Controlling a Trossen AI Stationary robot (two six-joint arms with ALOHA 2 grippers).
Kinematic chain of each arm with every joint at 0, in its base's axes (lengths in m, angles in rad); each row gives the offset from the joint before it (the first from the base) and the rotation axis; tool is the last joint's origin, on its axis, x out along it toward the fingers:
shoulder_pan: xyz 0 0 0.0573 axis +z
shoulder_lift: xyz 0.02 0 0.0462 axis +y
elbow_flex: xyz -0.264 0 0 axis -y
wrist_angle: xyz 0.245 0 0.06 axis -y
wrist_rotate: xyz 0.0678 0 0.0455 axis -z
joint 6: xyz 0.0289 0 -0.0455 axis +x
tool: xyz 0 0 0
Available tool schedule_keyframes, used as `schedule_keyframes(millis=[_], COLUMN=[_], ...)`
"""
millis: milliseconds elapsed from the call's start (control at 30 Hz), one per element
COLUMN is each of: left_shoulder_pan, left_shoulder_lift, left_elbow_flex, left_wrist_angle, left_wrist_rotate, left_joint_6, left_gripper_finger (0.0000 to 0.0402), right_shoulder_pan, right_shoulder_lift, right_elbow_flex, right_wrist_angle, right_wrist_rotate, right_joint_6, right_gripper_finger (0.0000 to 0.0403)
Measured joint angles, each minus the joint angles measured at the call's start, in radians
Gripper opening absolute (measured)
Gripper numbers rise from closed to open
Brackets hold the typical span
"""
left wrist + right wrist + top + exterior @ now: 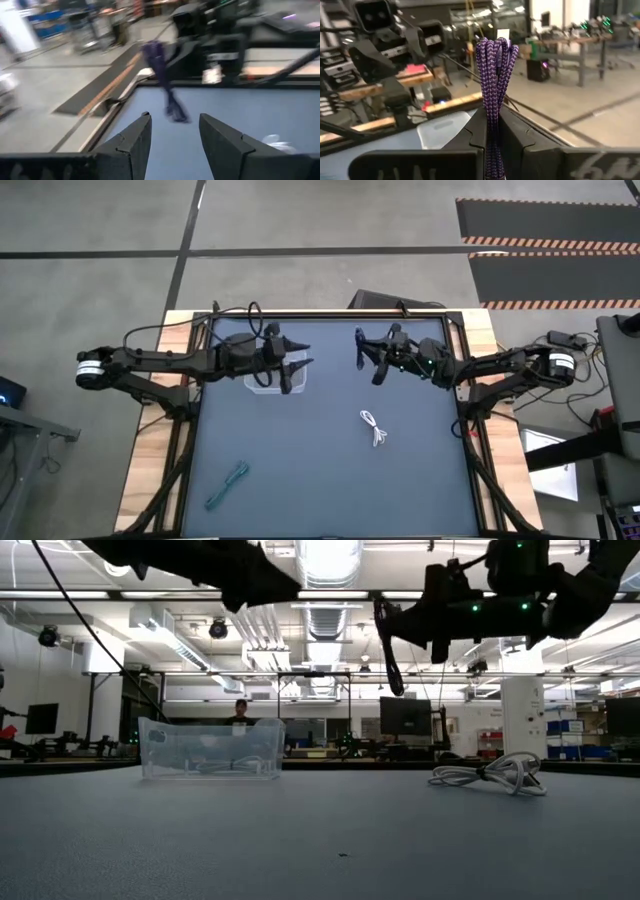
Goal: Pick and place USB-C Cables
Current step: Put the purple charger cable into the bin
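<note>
The right gripper (pixel 492 135) is holding the purple cable (pixel 494 75) clamped in its jaws, well right of the clear box (pixel 272 380); above that box, the left gripper (pixel 303 354) is hovering, jaws apart.

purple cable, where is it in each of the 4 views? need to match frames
High: purple cable upper middle, at the right gripper.
Low: hangs top centre-right, above the table.
Left wrist: dangles upper centre, beyond the open left gripper.
Right wrist: upright in the centre, clamped between the jaws.
Shared landmark: clear box, low view left, right wrist lower centre.
</note>
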Motion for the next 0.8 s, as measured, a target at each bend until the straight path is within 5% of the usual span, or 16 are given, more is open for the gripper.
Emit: schedule_keyframes(millis=[167,800], left_shoulder_pan=[-0.001,0.0], left_shoulder_lift=[0.017,0.266], left_elbow_flex=[0.0,0.001], left_wrist_angle=[0.065,0.422], left_wrist_rotate=[0.112,0.122], left_joint_6=[0.0,-0.054], left_gripper_finger=[0.0151,0.0151], right_shoulder_pan=[0.015,0.077], right_shoulder_lift=[0.017,0.154], right_elbow_flex=[-0.004,0.083], right_wrist_angle=[0.08,0.25], right_wrist_rotate=[-0.042,-0.146], right_joint_6=[-0.022,-0.062], right_gripper_finger=[0.0018,0.0018])
